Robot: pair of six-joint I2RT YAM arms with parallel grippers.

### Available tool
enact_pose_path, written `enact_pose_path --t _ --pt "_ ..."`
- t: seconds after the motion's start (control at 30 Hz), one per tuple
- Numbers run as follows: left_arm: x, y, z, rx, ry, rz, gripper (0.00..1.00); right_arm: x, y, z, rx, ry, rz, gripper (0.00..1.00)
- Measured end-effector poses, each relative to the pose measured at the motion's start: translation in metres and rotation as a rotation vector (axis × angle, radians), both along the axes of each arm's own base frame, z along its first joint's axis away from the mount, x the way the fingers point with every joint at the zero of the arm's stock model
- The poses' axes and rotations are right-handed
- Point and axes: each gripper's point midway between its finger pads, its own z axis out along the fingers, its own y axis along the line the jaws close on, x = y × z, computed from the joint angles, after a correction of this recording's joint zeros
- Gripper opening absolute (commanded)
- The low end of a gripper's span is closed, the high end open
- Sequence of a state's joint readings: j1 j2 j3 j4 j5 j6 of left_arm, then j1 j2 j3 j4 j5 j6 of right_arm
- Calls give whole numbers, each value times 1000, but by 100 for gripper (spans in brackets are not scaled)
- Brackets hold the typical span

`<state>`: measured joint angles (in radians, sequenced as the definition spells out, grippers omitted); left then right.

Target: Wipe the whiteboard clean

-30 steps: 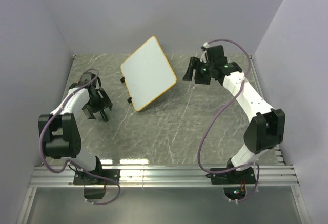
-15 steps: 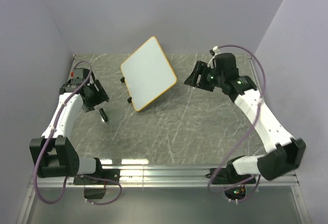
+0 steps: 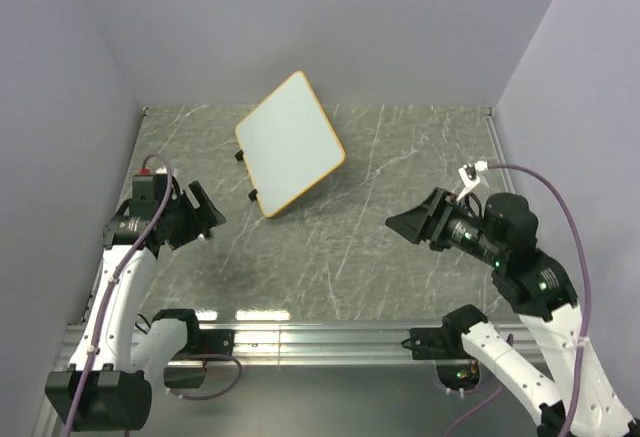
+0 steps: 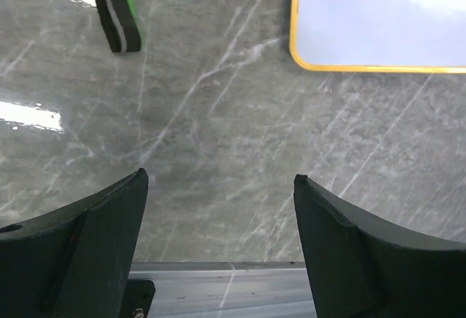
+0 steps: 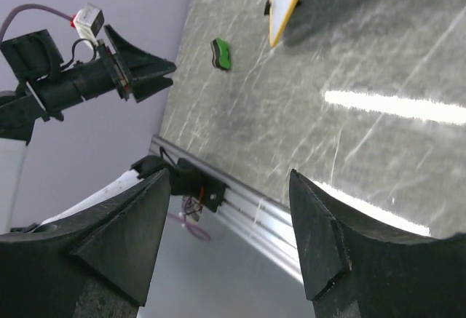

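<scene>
Whiteboard (image 3: 290, 142): at the far middle of the tabletop (image 3: 350, 267); face plain white; apart from both arms
Left pincer (image 4: 218, 183): released, holding nothing; over bare tabletop, near the green eraser (image 4: 116, 9)
Right pincer (image 5: 229, 176): released, holding nothing; well apart from the whiteboard

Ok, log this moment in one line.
whiteboard: no writing visible | eraser: on table, unheld | left gripper: open, empty | right gripper: open, empty

Whiteboard (image 3: 290, 144) on table (image 3: 400, 157), toward back centre; eraser (image 5: 221, 54) apart, at its front left
</scene>
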<state>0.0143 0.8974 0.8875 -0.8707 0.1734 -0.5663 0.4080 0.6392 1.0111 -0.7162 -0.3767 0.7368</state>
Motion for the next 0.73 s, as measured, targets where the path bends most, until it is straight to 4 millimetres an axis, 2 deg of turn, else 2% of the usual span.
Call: enact_pose_path --t 0.13,0.23,0.5,0.73 --pt "-1 -5 4 -16 -19 -22 86 -16 -8 0 29 15 -27 73" --pt "0 -7 8 -24 -39 -31 85 -19 -11 -5 53 36 -53 73" --pt "-1 -18 14 -41 -69 -81 85 -32 -17 -31 90 115 -98 73" --pt "3 -15 11 -25 -61 -67 86 -33 -19 -40 71 135 -107 73"
